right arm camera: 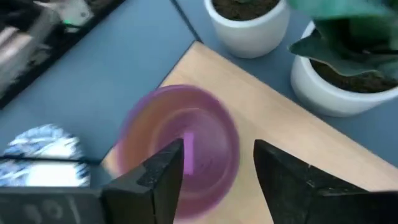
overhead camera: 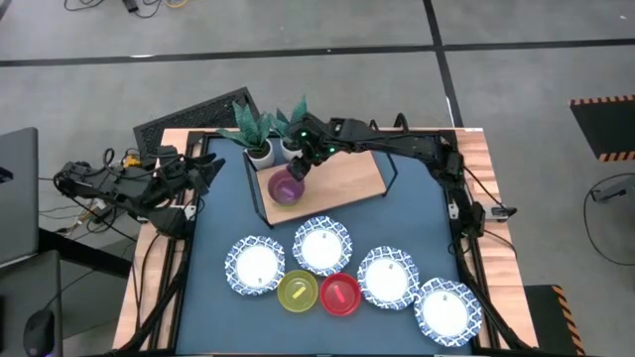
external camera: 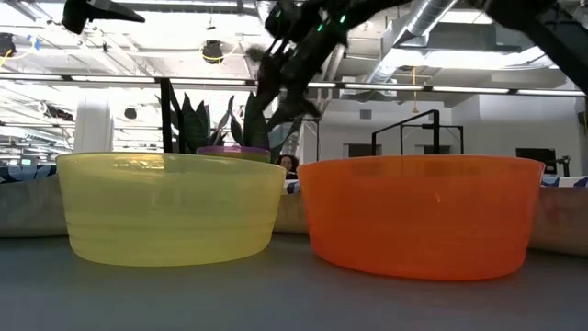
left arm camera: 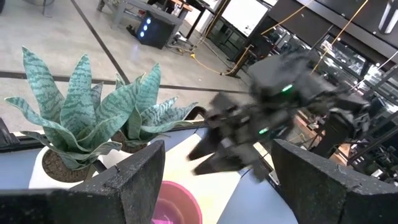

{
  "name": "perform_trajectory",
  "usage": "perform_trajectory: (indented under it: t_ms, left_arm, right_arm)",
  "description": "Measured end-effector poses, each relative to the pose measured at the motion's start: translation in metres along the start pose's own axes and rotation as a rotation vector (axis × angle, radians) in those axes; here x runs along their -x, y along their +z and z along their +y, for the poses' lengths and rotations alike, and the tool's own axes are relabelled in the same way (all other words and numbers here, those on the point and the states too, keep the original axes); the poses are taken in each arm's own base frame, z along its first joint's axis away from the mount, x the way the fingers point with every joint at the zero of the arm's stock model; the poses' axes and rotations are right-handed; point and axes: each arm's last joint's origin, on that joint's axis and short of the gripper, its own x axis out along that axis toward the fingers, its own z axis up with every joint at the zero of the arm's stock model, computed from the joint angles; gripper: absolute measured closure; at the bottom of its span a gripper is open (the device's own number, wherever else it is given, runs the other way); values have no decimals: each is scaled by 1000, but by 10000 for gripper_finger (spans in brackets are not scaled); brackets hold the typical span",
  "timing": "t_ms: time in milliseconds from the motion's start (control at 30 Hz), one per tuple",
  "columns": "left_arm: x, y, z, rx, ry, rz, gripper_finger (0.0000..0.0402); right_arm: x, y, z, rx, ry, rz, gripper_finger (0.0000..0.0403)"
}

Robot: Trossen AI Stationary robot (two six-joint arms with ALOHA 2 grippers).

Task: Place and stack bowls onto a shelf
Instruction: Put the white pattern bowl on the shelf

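Note:
The purple bowl (overhead camera: 287,187) (right arm camera: 180,137) sits on its base on the wooden shelf (overhead camera: 347,174) near the shelf's left end. My right gripper (overhead camera: 298,169) (right arm camera: 217,162) hovers open just above it, with its fingers over the bowl's far side. My left gripper (overhead camera: 208,169) (left arm camera: 217,168) waits open at the table's left edge, facing the shelf. The yellow bowl (overhead camera: 298,292) and the red bowl (overhead camera: 339,294) stand side by side near the front edge. White patterned bowls (overhead camera: 255,265) (overhead camera: 322,244) (overhead camera: 388,277) (overhead camera: 447,309) lie around them. No green bowl shows.
Two small white plant pots (overhead camera: 260,151) (overhead camera: 289,147) with tall leaves stand just beyond the shelf's far left corner, close to my right gripper. The shelf's right half (overhead camera: 362,169) is bare wood, and its black wire frame (overhead camera: 395,171) rises at the right end.

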Motion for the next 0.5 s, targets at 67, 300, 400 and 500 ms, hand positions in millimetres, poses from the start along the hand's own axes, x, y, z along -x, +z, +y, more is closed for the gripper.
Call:
perform_trajectory:
  t_ms: [67, 300, 400, 500]
  left_arm:
    - [0, 0, 0, -3, 1, 2, 123]
    - [0, 0, 0, -11, 1, 4, 123]
    - [0, -2, 1, -15, -12, 27, 123]
    - [0, -3, 1, -21, -30, 51, 123]
  right_arm:
    - [23, -4, 6, 23, 5, 48, 185]
    - [46, -59, 37, 103, -172, 365, 195]
    - [35, -89, 47, 89, -201, 460, 194]
    - [19, -123, 50, 36, -215, 499, 194]
